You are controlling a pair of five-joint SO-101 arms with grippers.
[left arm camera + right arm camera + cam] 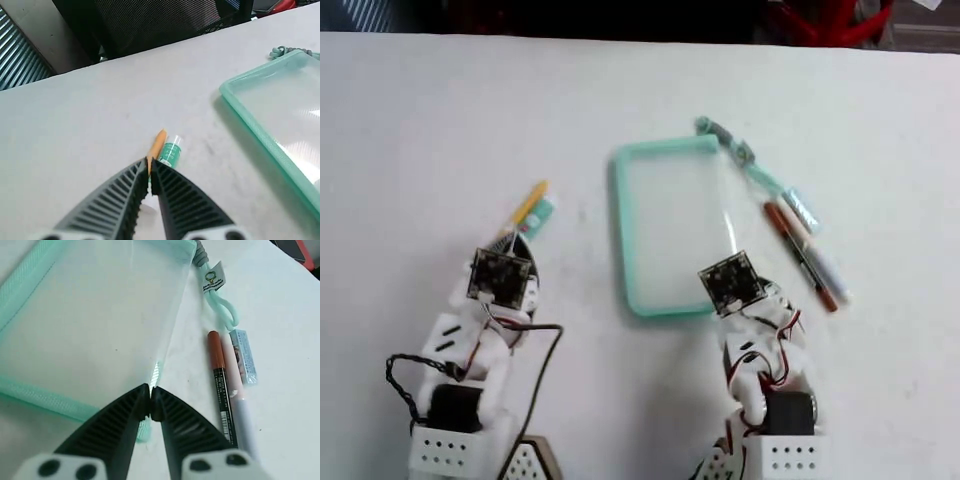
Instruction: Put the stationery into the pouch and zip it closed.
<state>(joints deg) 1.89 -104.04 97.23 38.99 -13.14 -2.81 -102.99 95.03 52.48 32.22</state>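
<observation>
Hovering with both jaws pressed together, left gripper (149, 162) at the tip of the orange pen (158, 142), right gripper (150, 390) over the edge of the mint pouch (40, 395).

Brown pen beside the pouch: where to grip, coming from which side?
Mid-barrel of the brown pen, from straight above, jaws across it. It lies flat; its pouch side is free, but a pale pen lies close along the other, so room there looks tight.

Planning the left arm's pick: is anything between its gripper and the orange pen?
Nothing visible. The left gripper is right at the orange pen; a green-labelled tube lies beside the pen, not between.
</observation>
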